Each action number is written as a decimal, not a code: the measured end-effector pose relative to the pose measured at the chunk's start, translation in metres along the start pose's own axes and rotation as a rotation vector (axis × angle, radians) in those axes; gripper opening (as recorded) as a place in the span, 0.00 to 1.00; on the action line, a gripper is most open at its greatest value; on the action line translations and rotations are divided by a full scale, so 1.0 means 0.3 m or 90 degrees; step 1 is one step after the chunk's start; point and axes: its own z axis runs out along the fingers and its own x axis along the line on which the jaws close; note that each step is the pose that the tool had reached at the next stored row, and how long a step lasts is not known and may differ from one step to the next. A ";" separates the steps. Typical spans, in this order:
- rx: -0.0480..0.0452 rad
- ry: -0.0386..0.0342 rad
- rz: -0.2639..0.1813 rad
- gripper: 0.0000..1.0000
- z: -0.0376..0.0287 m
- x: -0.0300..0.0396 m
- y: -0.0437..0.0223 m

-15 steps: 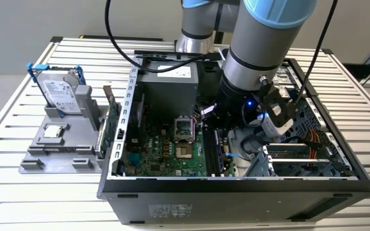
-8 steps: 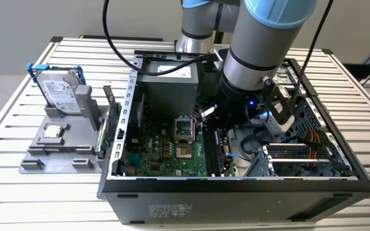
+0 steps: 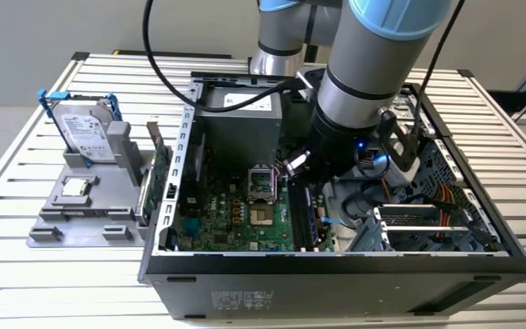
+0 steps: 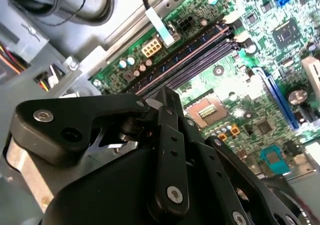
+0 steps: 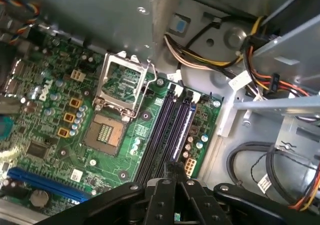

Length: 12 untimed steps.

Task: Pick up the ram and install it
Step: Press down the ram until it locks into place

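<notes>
Ram, the thin dark circuit-board stick, cannot be made out; if held, it is hidden edge-on inside the black linkage gripper, whose jaws are drawn narrow. The gripper hangs directly above the long dark memory slots, aligned lengthwise, probably for seating. Beside the slots lies the empty silver processor socket

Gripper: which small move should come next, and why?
Probably a small, slow move straight down, kept in line with the slots. In the first wrist view the gripper sits right over one end of the dark slots on the motherboard, and it looks lined up with them.
</notes>
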 end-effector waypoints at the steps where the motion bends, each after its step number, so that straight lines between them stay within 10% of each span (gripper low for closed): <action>1: -0.0004 0.0007 -0.010 0.00 0.001 0.000 0.000; 12: -0.0036 0.0102 -0.130 0.00 0.003 0.000 0.001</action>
